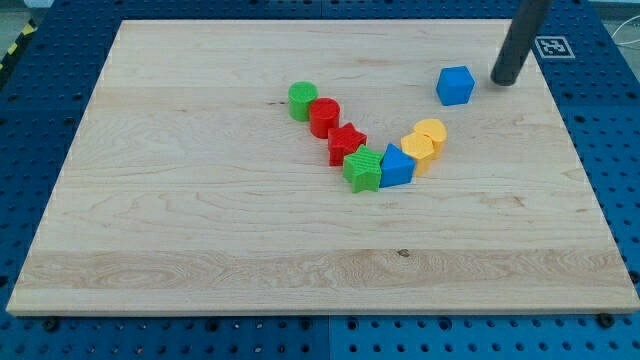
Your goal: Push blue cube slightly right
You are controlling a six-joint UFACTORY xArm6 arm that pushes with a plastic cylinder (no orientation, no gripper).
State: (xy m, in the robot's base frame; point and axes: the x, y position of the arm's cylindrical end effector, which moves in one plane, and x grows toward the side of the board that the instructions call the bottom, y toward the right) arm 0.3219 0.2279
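The blue cube (455, 86) sits on the wooden board (200, 230) toward the view's upper right. My tip (503, 80) rests on the board just to the right of the blue cube, with a small gap between them. The dark rod rises from the tip up and out of the view's top edge.
A curved row of blocks lies in the board's middle: green cylinder (302, 101), red cylinder (324, 117), red star (346, 143), green star (363, 170), blue block (396, 166), and two yellow blocks (418, 151) (431, 134). A printed marker tag (552, 47) sits at the board's top right corner.
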